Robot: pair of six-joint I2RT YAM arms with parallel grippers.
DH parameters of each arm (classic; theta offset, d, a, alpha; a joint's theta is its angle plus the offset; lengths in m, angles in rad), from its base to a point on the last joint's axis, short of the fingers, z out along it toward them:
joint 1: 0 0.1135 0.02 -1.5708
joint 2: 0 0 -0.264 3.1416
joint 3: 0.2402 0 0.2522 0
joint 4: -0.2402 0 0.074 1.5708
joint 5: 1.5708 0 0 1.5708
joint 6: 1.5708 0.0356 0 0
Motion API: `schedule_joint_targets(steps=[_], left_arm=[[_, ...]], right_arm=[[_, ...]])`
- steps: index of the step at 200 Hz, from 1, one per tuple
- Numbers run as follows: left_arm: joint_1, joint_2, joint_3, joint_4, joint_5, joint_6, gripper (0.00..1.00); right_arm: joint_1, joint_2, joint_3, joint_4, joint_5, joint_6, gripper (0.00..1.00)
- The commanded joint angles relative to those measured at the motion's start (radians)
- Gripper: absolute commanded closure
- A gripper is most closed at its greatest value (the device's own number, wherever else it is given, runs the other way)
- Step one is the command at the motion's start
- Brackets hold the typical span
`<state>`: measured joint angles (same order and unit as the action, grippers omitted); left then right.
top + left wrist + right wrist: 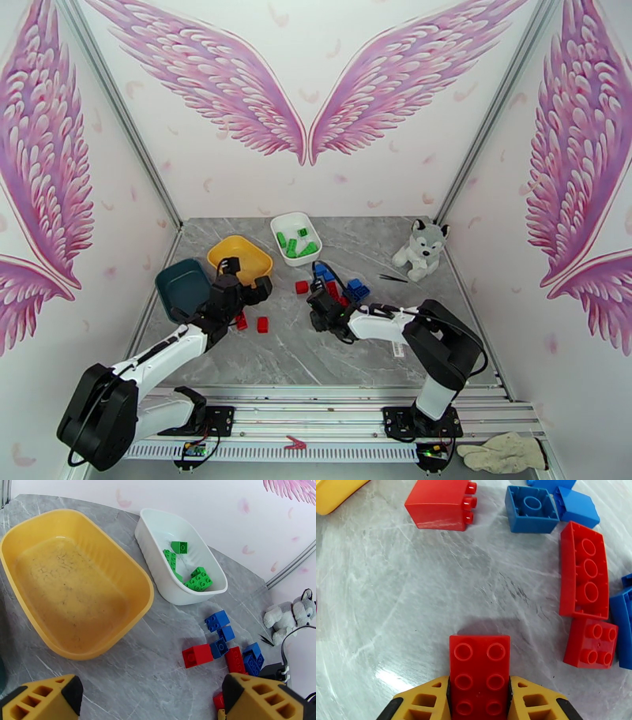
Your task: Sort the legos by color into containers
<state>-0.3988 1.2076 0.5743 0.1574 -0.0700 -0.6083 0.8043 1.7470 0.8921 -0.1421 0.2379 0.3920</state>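
Red lego [479,665] pinched at its near end by the right gripper [479,697], close to the table [414,598] beside loose red and blue legos [584,570], left gripper [152,693] spread and empty near the yellow container [147,594]; liable to tilt and slip out from so short a hold.

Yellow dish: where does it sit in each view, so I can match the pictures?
Top external: yellow dish left of centre, mid-height.
Left wrist: upper left, large.
Right wrist: its rim, top-left corner.
Shared landmark: the red brick lying on its side, right of the dish.
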Motion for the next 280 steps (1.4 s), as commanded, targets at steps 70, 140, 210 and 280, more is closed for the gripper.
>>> schedule_joint_targets(steps=[70,140,210,280], left_arm=[[0.143,0.067,0.019,0.184,0.208,-0.129,0.01],[0.214,0.056,-0.015,0.262,0.178,-0.199,0.01],[0.250,-0.112,-0.097,0.175,0.110,-0.184,0.01],[0.250,-0.159,-0.123,0.073,0.100,-0.148,0.01]], right_arm=[[-0.045,0.076,0.179,0.175,-0.362,0.047,0.74],[-0.108,0.316,0.444,0.419,-0.681,0.230,0.74],[-0.126,0.541,0.761,0.461,-0.767,0.362,0.68],[-0.126,0.599,0.929,0.362,-0.749,0.335,0.30]])
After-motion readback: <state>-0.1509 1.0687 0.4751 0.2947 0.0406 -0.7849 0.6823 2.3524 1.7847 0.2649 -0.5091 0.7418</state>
